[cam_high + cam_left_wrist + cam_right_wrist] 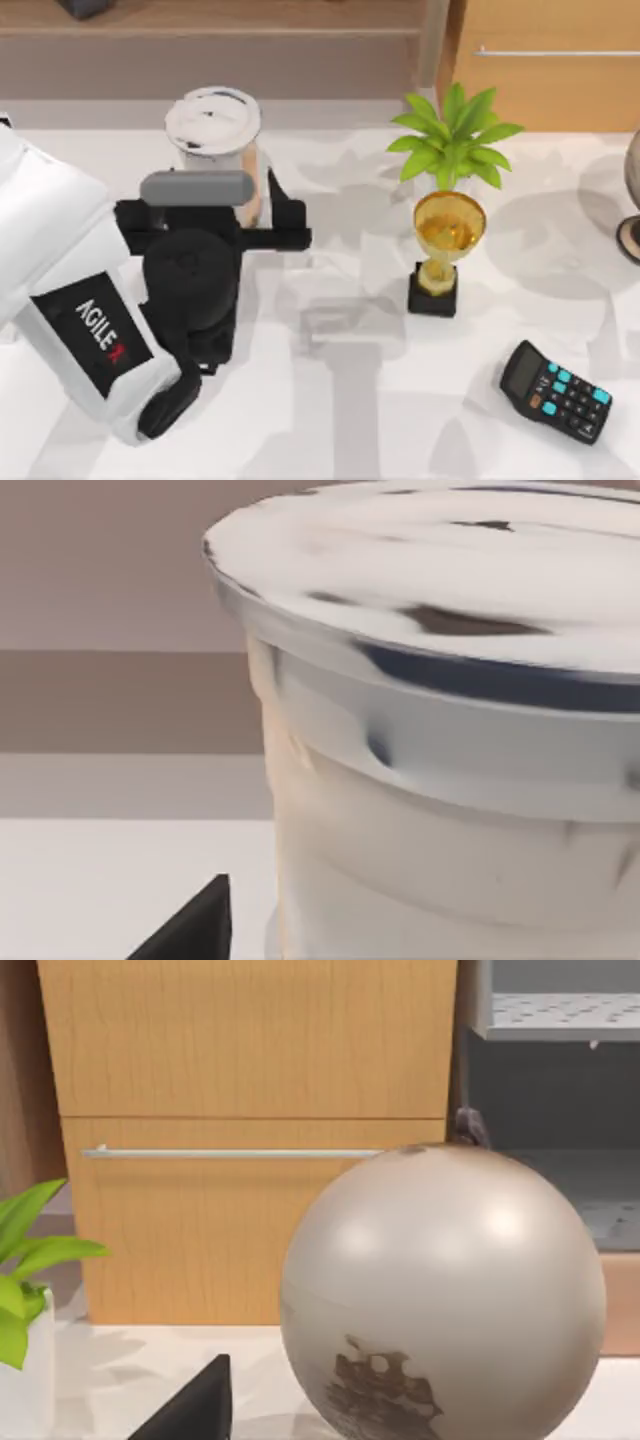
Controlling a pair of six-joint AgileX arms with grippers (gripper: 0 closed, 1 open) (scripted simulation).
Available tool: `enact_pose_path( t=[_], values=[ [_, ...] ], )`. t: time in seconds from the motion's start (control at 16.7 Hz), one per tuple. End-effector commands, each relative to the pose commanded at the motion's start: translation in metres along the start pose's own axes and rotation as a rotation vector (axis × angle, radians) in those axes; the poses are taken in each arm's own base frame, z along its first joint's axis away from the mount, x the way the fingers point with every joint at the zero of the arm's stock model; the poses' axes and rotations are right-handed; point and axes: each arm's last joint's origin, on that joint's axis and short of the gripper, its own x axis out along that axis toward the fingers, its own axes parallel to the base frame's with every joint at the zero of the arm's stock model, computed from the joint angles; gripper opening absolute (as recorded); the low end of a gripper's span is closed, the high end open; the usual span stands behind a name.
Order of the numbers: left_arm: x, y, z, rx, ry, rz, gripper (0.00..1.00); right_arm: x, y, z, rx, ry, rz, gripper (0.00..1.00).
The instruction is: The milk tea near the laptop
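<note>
My left arm lies over the desk's (330, 420) left side in the top view, and its black wrist hides most of the milk tea's (213, 125) body, leaving the white round lid and a strip of beige cup wall in sight. The left pincer (250, 212) sits at the cup, one dark finger on each side, open around its wall. In the left wrist view the cup (440, 780) is very close, cut off at the edges, its lid smooth with dark smudges.

To the right stands a gold trophy (447, 250) on a black square base, with a leafy green plant (455, 135) behind it. A black calculator (556, 390) with teal keys lies nearer the front right. A grey globe (440, 1290), round and matt, is cut off at the right edge; I cannot tell how the right pincer stands. Wooden drawers (250, 1140) rise at the back.
</note>
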Motion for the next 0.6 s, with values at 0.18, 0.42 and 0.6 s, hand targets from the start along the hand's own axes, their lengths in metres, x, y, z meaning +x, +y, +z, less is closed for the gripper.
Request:
enact_pose_path(
  t=[0.18, 0.42, 0.6],
  values=[
    [0.027, 0.002, 0.000, 0.000, -0.001, 0.000, 1.00, 0.000, 0.000, 0.000, 0.000, 0.000, 0.000, 1.00],
    [0.034, 0.003, 0.000, 0.000, 0.000, 0.000, 1.00, 0.000, 0.000, 0.000, 0.000, 0.000, 0.000, 1.00],
    [0.034, 0.003, 0.000, 0.000, 0.000, 0.000, 0.85, 0.000, 0.000, 0.000, 0.000, 0.000, 0.000, 1.00]
  ],
)
